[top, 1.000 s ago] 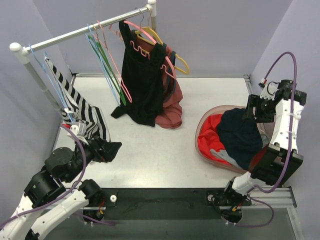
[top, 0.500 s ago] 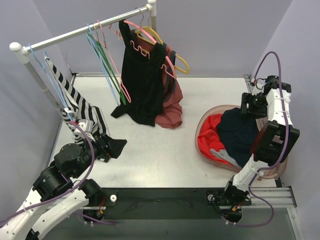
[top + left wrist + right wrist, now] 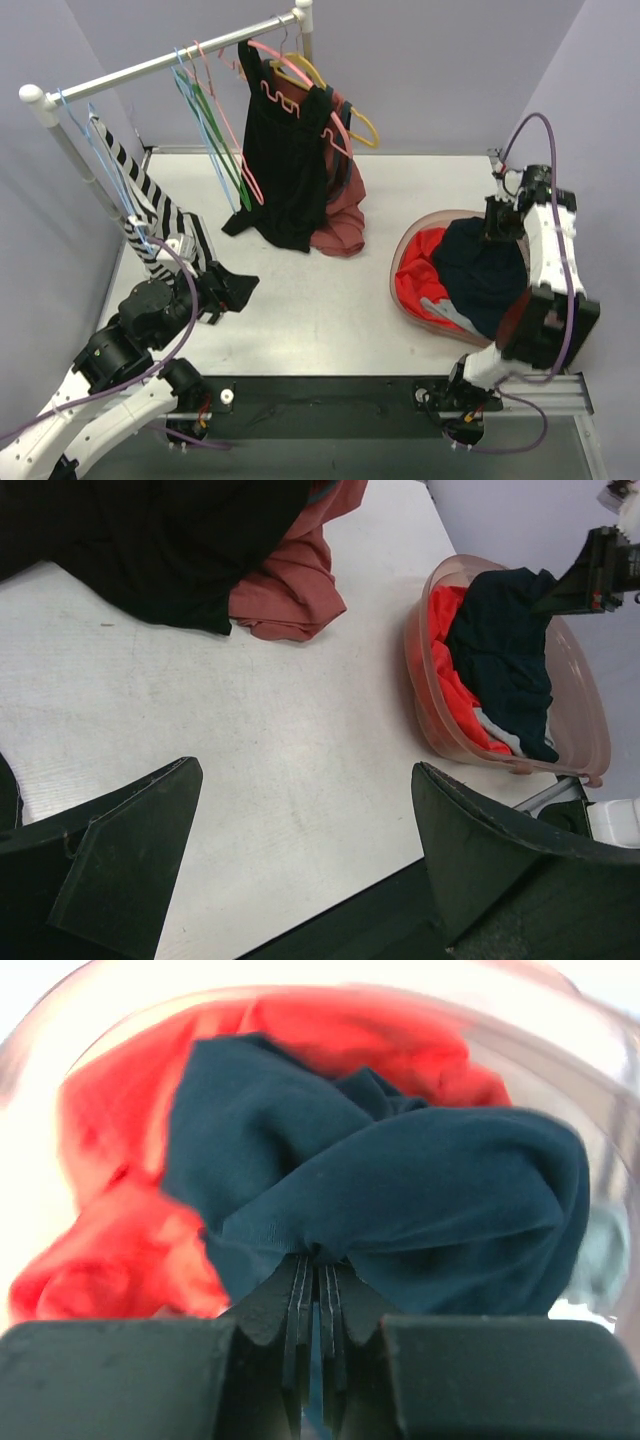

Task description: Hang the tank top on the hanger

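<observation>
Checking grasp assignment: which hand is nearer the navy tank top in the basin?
Right. The right hand is shut on a fold of the tank top; the left hand is open, far across the table near the striped garment.

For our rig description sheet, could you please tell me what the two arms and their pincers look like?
The left arm and right arm have white links with bulky black joint housings. A purple cable loops along each. The left pincer has two broad, wedge-shaped, matte black fingers; the right pincer is black too, with thin ridged tips.
</observation>
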Available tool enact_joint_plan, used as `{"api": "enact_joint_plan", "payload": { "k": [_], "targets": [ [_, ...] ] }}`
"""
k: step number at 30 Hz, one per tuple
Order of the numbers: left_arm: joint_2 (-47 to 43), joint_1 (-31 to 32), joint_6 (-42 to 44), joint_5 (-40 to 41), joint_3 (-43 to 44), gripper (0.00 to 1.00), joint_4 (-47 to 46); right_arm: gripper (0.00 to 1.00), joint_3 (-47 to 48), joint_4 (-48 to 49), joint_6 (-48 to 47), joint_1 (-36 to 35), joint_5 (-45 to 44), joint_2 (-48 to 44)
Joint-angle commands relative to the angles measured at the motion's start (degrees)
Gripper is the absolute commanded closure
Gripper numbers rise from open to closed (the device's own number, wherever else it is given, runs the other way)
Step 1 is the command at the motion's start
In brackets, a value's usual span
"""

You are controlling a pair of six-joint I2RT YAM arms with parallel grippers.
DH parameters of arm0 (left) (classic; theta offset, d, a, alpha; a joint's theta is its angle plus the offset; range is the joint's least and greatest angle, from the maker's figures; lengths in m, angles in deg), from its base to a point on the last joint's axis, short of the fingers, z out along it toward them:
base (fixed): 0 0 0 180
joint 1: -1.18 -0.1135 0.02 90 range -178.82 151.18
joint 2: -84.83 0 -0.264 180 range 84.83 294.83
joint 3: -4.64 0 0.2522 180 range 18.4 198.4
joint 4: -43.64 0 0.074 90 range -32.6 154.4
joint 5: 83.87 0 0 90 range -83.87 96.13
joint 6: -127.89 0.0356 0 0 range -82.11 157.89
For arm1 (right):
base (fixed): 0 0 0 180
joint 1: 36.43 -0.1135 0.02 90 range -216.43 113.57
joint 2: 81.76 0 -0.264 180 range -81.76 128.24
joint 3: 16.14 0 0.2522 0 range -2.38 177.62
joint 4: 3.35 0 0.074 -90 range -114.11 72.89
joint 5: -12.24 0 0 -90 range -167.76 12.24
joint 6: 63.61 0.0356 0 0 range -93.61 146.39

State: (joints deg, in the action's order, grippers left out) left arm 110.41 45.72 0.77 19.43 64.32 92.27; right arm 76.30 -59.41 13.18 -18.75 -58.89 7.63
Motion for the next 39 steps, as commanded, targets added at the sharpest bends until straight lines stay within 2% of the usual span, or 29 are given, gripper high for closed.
{"api": "enact_joint_plan", "payload": {
  "k": [1,5,9,10,13,18,20,23,28,34,35,39],
  "targets": [
    [-0.79,0.11,1.35,0.59,5.41,0.03,-1.22,1.00,-4.05,1.26,-0.40,0.87,2.48,-17.03],
    [-2.99,0.11,2.05,1.29,7.44,0.03,0.72,1.00,0.41,1.44,-5.50,1.58,5.72,-28.19],
    [-5.27,0.20,1.09,1.73,8.05,0.03,1.60,1.00,13.05,-1.54,-6.13,0.53,8.45,-29.36],
    [-6.15,0.20,0.74,1.64,8.05,0.03,1.69,1.00,19.00,-2.51,-6.12,0.00,8.90,-28.57],
    [-7.65,0.12,-0.05,0.86,7.88,0.03,1.69,1.00,29.64,-3.05,-4.46,-5.35,6.89,-27.43],
    [-8.36,0.11,0.21,-0.12,8.32,0.03,2.48,1.00,44.52,-5.15,2.47,-20.53,1.70,-22.25],
    [-8.44,0.20,0.56,-0.03,8.93,0.03,3.36,1.00,49.18,-5.51,5.03,-21.98,4.49,-19.34],
    [-8.53,0.20,1.09,0.41,9.46,0.03,4.50,1.00,49.12,-3.23,9.78,-22.41,11.43,-17.93],
    [-8.62,0.20,1.26,1.38,9.28,0.03,5.12,1.00,44.56,-2.17,9.96,-32.58,16.19,-16.26],
    [-7.83,0.20,0.47,1.56,8.32,0.03,4.42,1.00,31.22,-2.78,3.56,-48.41,13.74,-14.77],
    [-7.74,0.20,0.21,1.47,8.14,0.03,4.24,1.00,30.23,-2.87,2.59,-53.04,12.78,-14.24],
    [-8.36,0.29,-1.63,0.85,6.04,0.03,3.45,1.00,29.69,-2.78,-0.84,-61.52,9.35,-9.85]
  ]
}}
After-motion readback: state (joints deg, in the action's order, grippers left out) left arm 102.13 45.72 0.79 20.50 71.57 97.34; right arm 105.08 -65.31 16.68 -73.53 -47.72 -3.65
